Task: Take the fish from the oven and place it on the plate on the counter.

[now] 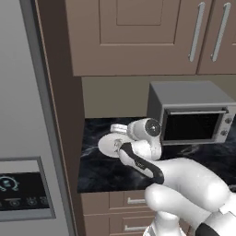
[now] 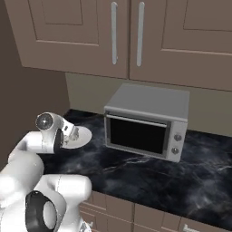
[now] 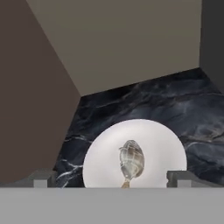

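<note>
Hand view: the fish lies on the plate, near its middle, silvery-grey with brownish streaks.
Fish axis: its long axis runs up and down this picture, tilted a little; the rounded, broad end points away from the camera toward the back wall, and the thin tail points toward the camera, ending short of the plate's near edge.
Fish and jaws: the jaws stand wide apart and released, grasping nothing; one fingertip shows at the lower left, the other at the lower right, with the fish between them and clear of both.
Plate: round and pale, flat on the black marble bench, close to the brown side panel at the bench's left end.
Left base view: the arm reaches over the bench and its wrist covers part of the plate; the fish is too small to make out clearly here. A grey toaster oven stands on the bench to the right.
Right base view: the plate peeks out beside the wrist, well left of the toaster oven; wall cabinets hang above.
</note>
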